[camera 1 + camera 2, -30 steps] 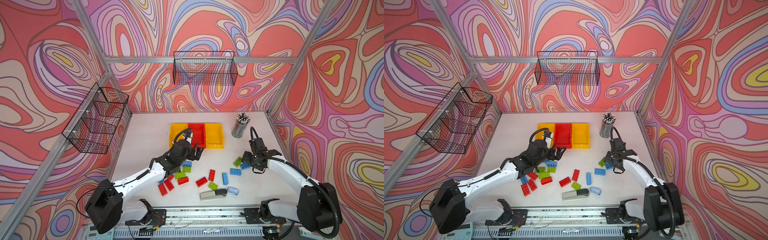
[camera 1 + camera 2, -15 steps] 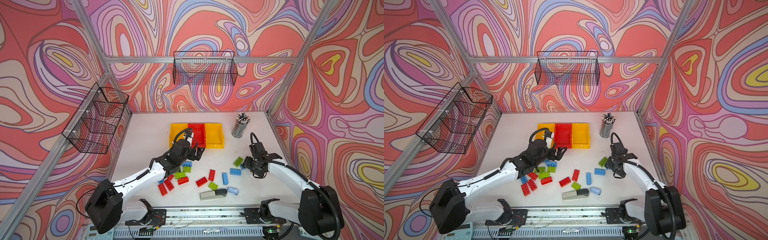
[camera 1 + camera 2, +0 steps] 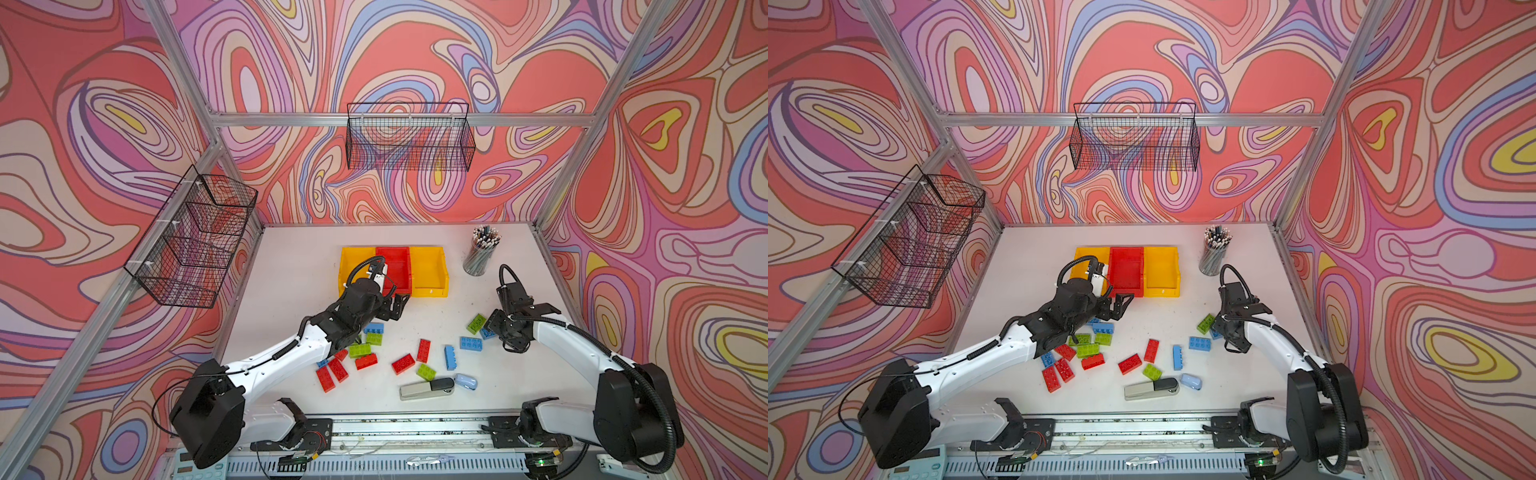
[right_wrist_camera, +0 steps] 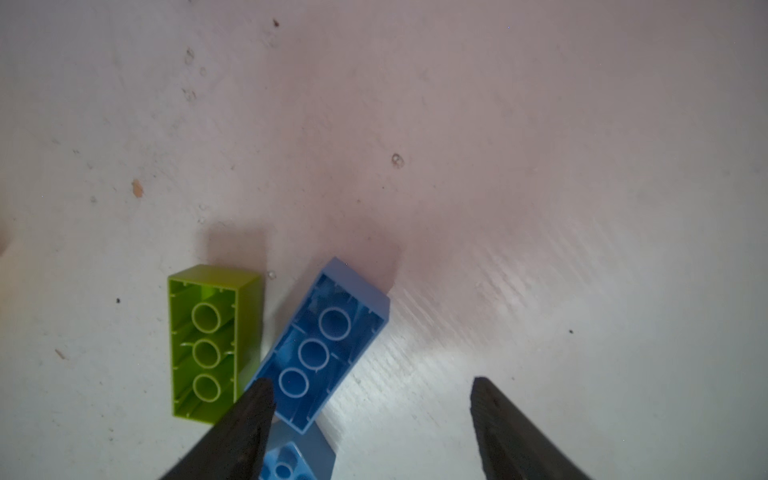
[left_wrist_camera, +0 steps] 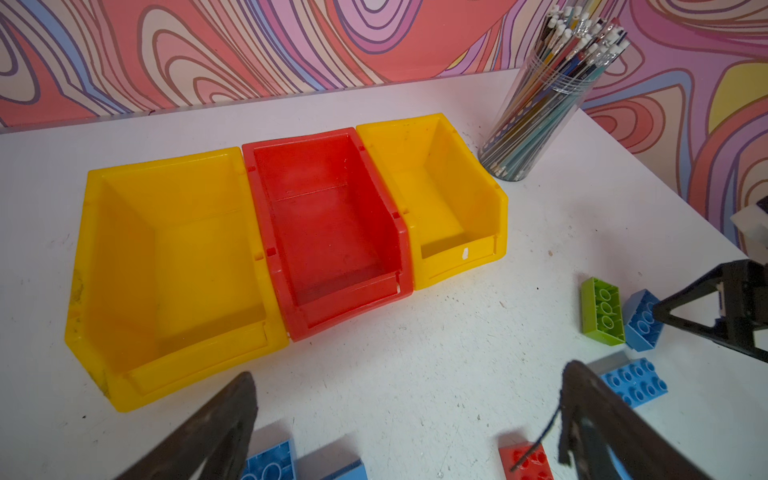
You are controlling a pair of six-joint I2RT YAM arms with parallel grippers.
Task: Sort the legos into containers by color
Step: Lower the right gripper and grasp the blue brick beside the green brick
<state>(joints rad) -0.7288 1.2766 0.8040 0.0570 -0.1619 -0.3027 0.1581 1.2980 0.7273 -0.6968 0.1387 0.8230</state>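
Three containers (image 3: 392, 249), two yellow flanking one red, upper centre; some sixteen legos (image 3: 423, 350) scattered below; left gripper (image 3: 395, 306) spread, empty; right gripper (image 4: 372, 388) spread over one upturned blue brick (image 4: 320, 345).

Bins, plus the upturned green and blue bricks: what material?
Red bin and yellow bins: probably hard moulded plastic, semi-gloss, with scuffed, stained walls and moulded lips. Green brick and blue brick: glossy moulded plastic, with thin walls and round tubes in their hollow undersides.
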